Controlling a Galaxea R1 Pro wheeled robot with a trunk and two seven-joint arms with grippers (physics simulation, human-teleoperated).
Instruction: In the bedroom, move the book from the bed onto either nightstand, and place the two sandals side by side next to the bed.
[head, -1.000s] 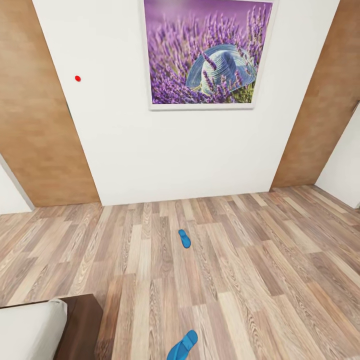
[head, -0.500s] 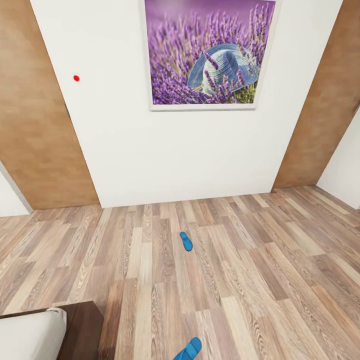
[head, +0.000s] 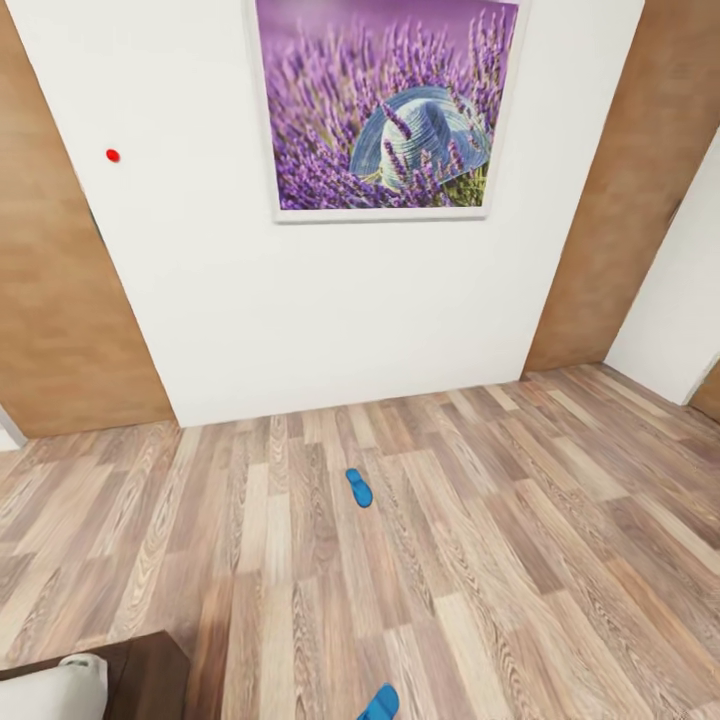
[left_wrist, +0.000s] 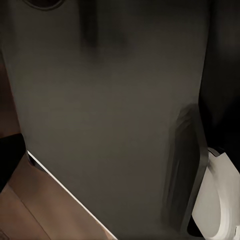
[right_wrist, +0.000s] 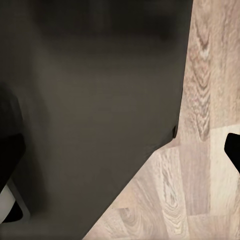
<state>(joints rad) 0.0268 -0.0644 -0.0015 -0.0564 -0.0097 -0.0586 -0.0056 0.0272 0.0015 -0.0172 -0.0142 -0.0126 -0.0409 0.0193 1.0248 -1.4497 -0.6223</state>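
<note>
2 wrist cameras give you almost nothing on the grippers: each looks onto a broad dark grey panel of the robot's own body at close range, so you cannot tell whether the left or the right gripper is parted or closed. In the left wrist view a white rounded part (left_wrist: 216, 200) sits beside that panel, with a strip of wood floor (left_wrist: 35, 205) past its edge. In the right wrist view the same pale planks (right_wrist: 200, 165) run alongside the dark panel.

Moving out to the head view, 1 blue sandal (head: 380, 703) lies at your 6 o'clock, cut by the frame's lower edge. The second sandal (head: 359, 488) lies flat on the floor further ahead, toward 12 o'clock, well apart from the first and short of the white wall (head: 300, 320). At about 7 o'clock you see a corner of the bed (head: 95, 680): light-grey mattress on a dark brown frame. On the wall at 12 o'clock hangs a framed lavender picture (head: 385, 105), with a small red dot (head: 112, 155) at 10 o'clock and brown wood panels (head: 55, 300) flanking the white section.
</note>
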